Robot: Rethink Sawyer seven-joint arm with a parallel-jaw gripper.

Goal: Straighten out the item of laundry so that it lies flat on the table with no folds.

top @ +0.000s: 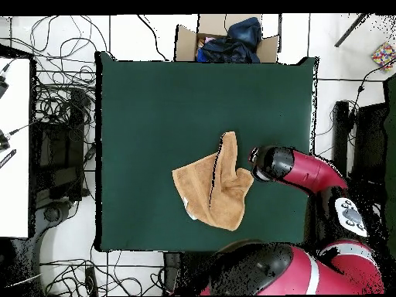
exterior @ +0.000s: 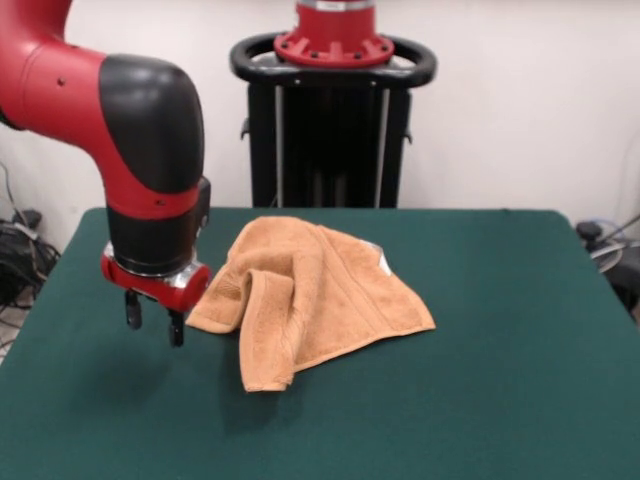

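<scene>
- Towel [exterior: 310, 295] lies crumpled near the middle of the green table [exterior: 500, 400]; its nearest part is a narrow doubled flap pointing toward us.
- We judge that flap and the ridges behind it are the folds left to pull out.
- Gripper [exterior: 154, 322] hangs just left of the towel's left edge, above the table, probably placed to take that edge.
- We see its two fingers spread almost fully, holding nothing and touching nothing.
- Small white tag [exterior: 383, 262] shows at the far right edge.
</scene>
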